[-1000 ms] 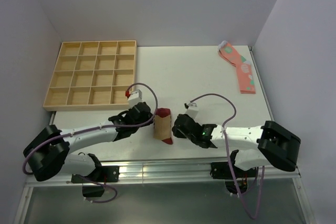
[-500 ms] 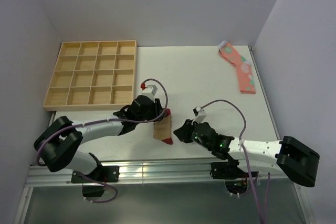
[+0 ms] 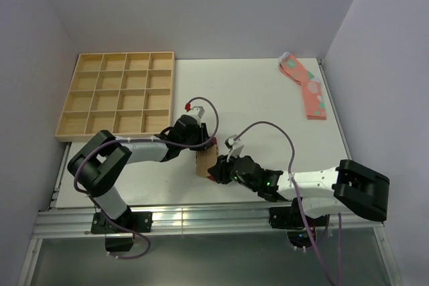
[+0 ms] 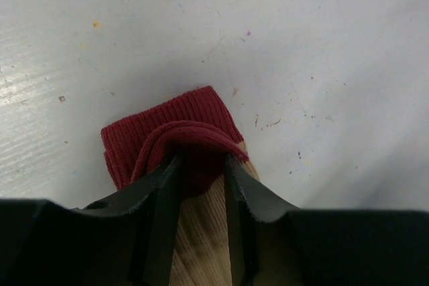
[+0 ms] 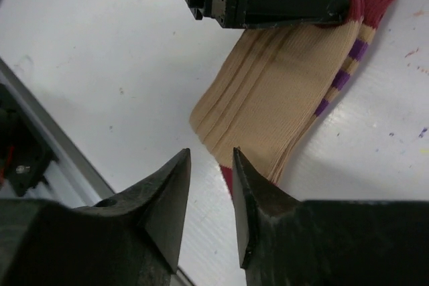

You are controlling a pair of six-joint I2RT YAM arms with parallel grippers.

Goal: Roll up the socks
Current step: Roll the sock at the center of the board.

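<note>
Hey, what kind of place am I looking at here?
Probably a robotics lab test cell: a white left arm and right arm bolted to a white walled-in table, with a tan knit sock as prop.

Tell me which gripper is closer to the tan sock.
Left. The left gripper pinches the sock's dark red end; the right gripper hovers just short of the other end, empty.

Far left on the white table (image 3: 255,98): a shallow wooden tray (image 3: 126,53), divided into a four-by-four grid of square compartments, flat beside the left wall. Far right corner: salmon-pink socks (image 3: 307,88) with green and white spots, flat, overlapping, well apart from the tray.
</note>
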